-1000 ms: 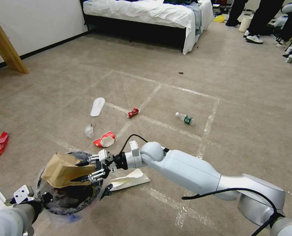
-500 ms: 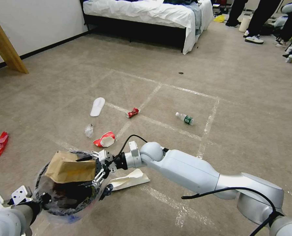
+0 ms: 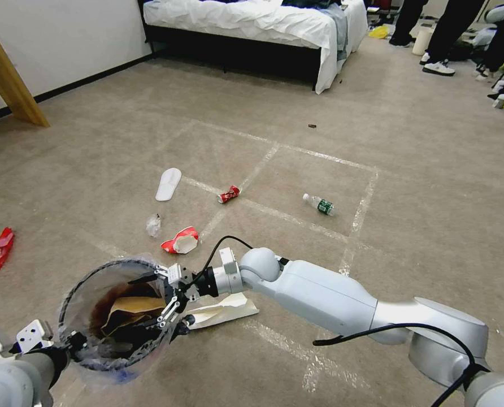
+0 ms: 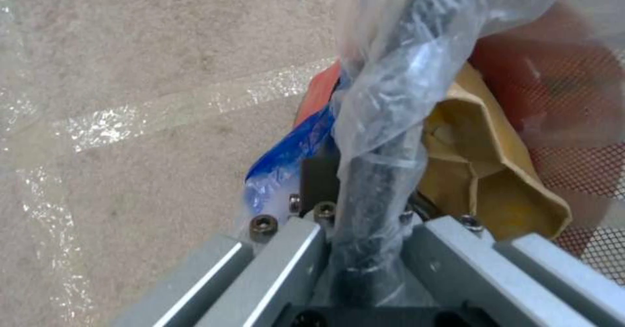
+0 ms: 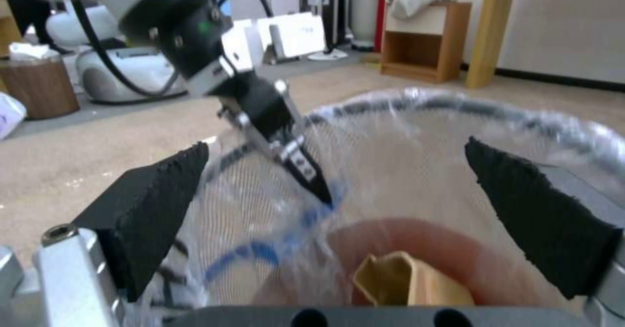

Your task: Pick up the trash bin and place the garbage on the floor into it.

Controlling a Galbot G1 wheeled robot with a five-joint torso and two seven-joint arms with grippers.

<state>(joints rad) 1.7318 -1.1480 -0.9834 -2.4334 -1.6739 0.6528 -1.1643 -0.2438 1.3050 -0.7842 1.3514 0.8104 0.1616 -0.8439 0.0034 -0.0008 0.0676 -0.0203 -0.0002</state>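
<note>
bag dropped in bin, right gripper open over the rim

left gripper (image 4: 364, 239) sits at the bin's near rim, fingers pinched on the rim and liner, holding the bin (image 3: 79, 282) up at the lower left of the head view. brown paper bag (image 3: 130, 308) lies inside the bin, loose, nothing gripping it. right gripper (image 3: 160, 299) hangs over the bin's right rim with its jaws spread wide, pads (image 5: 153, 195) clear of the bag (wrist view shows both pads apart, with the bag down below them).

doing this step well, my read: lift the right gripper straight up and out so the fingers don't snag the liner or drag the bag back out; keep the left pinch firm and the bin level so the bag doesn't tip out.

count on the floor (image 3: 421, 226), left to right: 1 red wrapper (image 3: 3, 247), 1 clear wrapper (image 3: 153, 225), 1 white slipper-shaped item (image 3: 168, 183), 1 crushed cup (image 3: 180, 240), 1 white paper (image 3: 224, 310) just beside the bin, 1 can (image 3: 228, 194), 1 bottle (image 3: 320, 204). in the bin: 1 bag.
</note>
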